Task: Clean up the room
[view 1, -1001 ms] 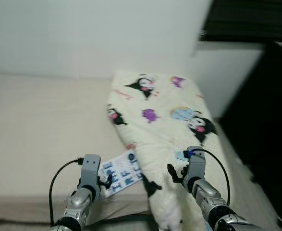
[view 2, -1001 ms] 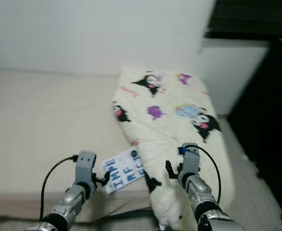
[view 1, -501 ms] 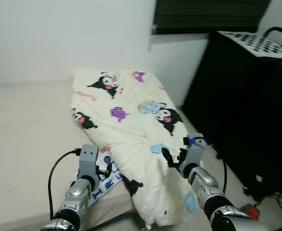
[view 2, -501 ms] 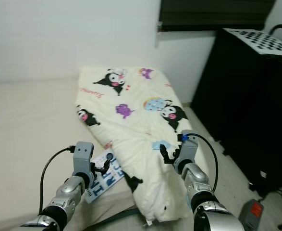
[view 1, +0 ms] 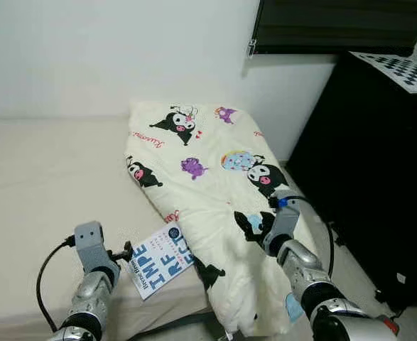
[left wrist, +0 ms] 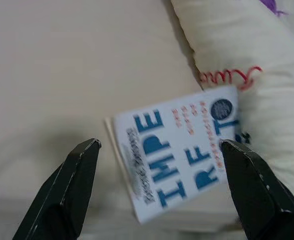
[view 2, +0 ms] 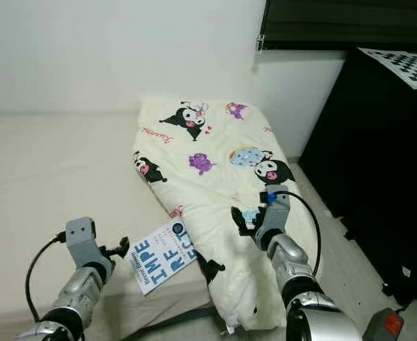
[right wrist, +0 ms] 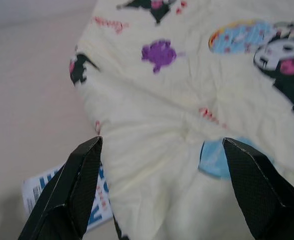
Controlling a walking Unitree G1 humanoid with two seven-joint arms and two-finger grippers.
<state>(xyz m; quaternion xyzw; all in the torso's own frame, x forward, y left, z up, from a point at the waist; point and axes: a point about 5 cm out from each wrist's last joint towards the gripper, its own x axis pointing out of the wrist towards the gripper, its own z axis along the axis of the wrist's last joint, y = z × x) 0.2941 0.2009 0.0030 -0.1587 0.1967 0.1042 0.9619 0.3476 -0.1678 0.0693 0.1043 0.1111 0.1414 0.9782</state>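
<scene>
A white book with blue lettering (view 1: pixel 162 260) lies on the beige bed (view 1: pixel 45 185) near its front edge, partly tucked under a cream blanket printed with cartoon figures (view 1: pixel 208 170). My left gripper (view 1: pixel 125 251) is open just left of the book, and its black fingers (left wrist: pixel 71 185) frame the book (left wrist: pixel 182 150) in the left wrist view. My right gripper (view 1: pixel 254 231) hovers open over the blanket's bunched lower part (right wrist: pixel 157 125), holding nothing.
A tall black cabinet (view 1: pixel 378 177) stands right of the bed, with a checkerboard sheet (view 1: pixel 400 71) on top. A narrow strip of floor (view 1: pixel 350 263) runs between them. A white wall and a dark window (view 1: pixel 300 25) lie behind. A small orange-marked device (view 2: pixel 393 323) sits on the floor.
The head camera has swung, shifting the whole scene. My left gripper has drawn back leftward off the book's edge. The right gripper stays over the blanket.
</scene>
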